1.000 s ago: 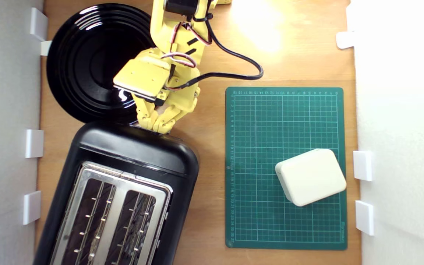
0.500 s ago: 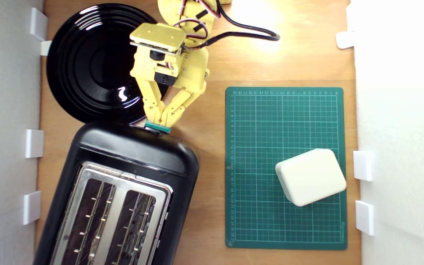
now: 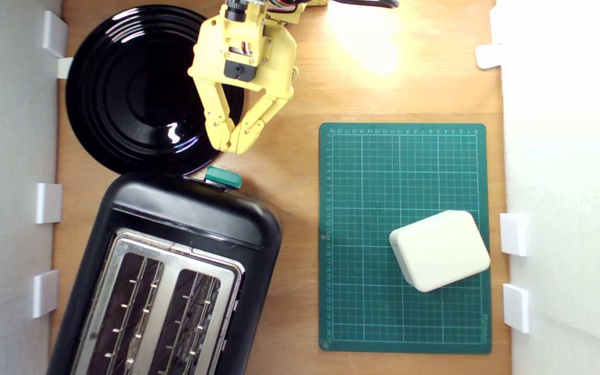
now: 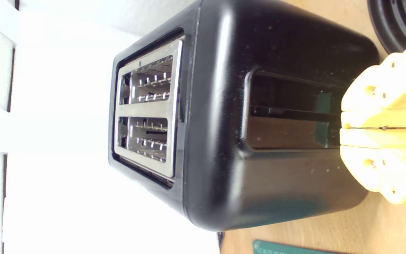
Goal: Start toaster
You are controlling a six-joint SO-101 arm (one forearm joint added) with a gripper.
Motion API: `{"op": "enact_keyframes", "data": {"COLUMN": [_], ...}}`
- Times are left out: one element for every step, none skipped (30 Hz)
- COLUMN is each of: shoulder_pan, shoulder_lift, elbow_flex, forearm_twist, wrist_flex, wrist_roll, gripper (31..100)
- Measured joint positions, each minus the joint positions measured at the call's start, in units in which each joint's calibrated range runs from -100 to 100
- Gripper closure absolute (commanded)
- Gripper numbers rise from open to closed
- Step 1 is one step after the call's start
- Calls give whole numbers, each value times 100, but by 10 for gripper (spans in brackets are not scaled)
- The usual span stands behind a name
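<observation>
I see my gripper (image 3: pixel 233 147) with its two yellow fingers pressed together at the tips, nothing pinched between them. In the wrist view the fingertips (image 4: pixel 379 118) meet along a thin seam, confirming that they hold nothing. From the exterior view the tips hang over the bare wooden table (image 3: pixel 300 94) just beside the rim of the round black plate (image 3: pixel 133 88), and they sit near the teal-green lever (image 3: pixel 223 177) but apart from it, with a strip of wood showing between. I read no contact with the toaster (image 3: pixel 175 271) at all.

The toaster fills the lower part of the exterior view's left side, running off the bottom edge. Its long axis is tilted: the near end with the lever points up toward my gripper and slightly to the exterior view's right, while the body trails down to the exterior view's left. The silver top plate (image 3: pixel 164 302) faces the camera, and its two slots, with wire guides, lie along that same tilted axis. The lever juts from the end face, at the edge closest to the plate, which the toaster almost touches.

A green cutting mat (image 3: pixel 404 172) lies well apart on the exterior view's right, with a small cream rounded box (image 3: pixel 439 250) resting on it
</observation>
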State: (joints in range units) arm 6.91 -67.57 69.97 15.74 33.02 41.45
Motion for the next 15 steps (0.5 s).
{"op": "enact_keyframes", "data": {"shoulder_pan": [-9, -18, -27, -36, -45, -45, -9, 0, 0, -36, -99, -172, -244, -262, -262], "shoulder_lift": [-158, -317, -450, -592, -717, -850, -1009, -1159, -1301, -1442, -1617, -1726, -1876, -2034, -2184], "elbow_flex": [148, 287, 389, 473, 519, 547, 593, 612, 630, 677, 769, 862, 982, 1121, 1251], "forearm_twist": [0, 0, 0, 0, 0, -48, -116, -164, -193, -212, -212, -212, -212, -221, -221], "wrist_flex": [9, 60, 153, 315, 528, 732, 919, 1089, 1268, 1438, 1591, 1762, 1906, 2026, 2119], "wrist_roll": [0, 22, 65, 108, 129, 151, 172, 183, 183, 183, 183, 183, 183, 183, 183], "gripper": [989, 989, 989, 989, 989, 989, 989, 989, 989, 989, 989, 989, 989, 989, 989]}}
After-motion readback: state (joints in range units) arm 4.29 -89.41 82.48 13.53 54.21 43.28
